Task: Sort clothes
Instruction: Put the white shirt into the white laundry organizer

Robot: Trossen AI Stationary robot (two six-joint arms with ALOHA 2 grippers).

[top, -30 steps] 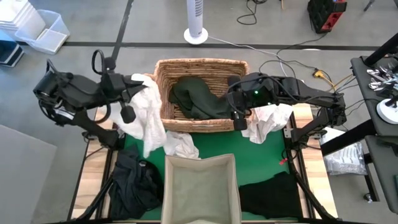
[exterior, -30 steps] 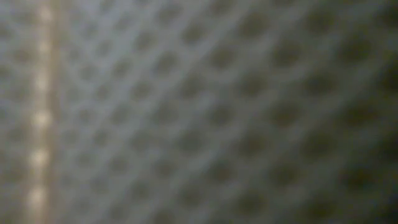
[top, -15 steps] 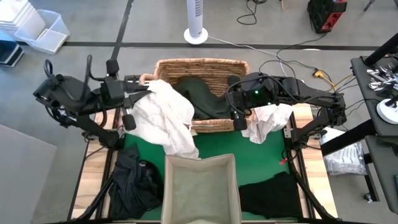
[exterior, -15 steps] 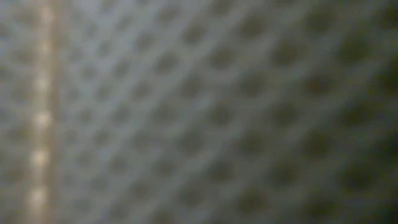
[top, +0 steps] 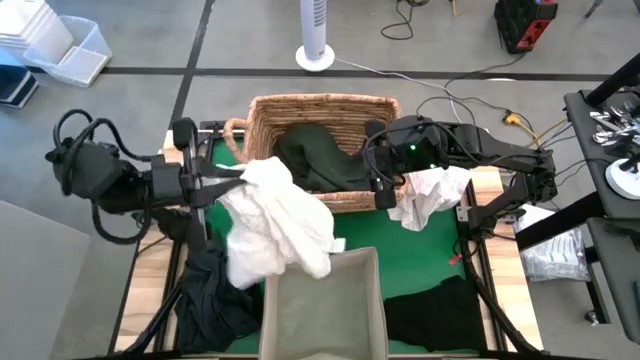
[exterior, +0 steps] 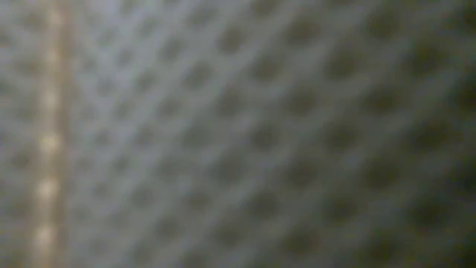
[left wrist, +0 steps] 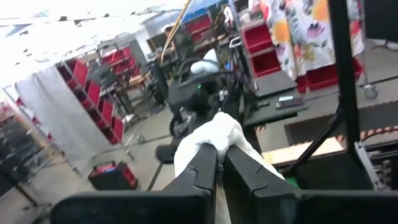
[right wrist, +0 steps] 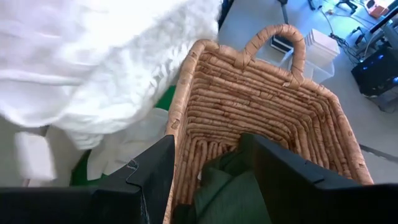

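My left gripper [top: 243, 178] [left wrist: 219, 152] is shut on a white garment [top: 275, 222], which hangs above the green mat [top: 420, 250] beside the far left corner of a grey fabric bin [top: 325, 305]. A dark green garment [top: 320, 158] lies in the wicker basket [top: 262, 120]. My right gripper [top: 383, 190] [right wrist: 214, 155] stands open over the basket's near right corner. A fold of the green garment [right wrist: 217, 186] lies between and below its fingers; whether they touch it, I cannot tell. My left gripper pinches a bunched part of the white garment [left wrist: 217, 132] between its two fingers. The fingers lie level and point toward the table's right. The garment hangs slack below them. Its lower end [top: 315, 262] is at the bin's far rim; whether it rests there, I cannot tell.
Another white garment [top: 430, 192] lies at the table's right edge by the basket. One black garment [top: 212, 292] lies at the near left, another [top: 435, 312] at the near right. The low view shows only blurred mesh close in front of it.
My left gripper has swung toward the table's near edge and risen a little, turning level. It has carried the white garment from beside the basket's left wall over toward the bin. The garment's lower end has come up off the mat.
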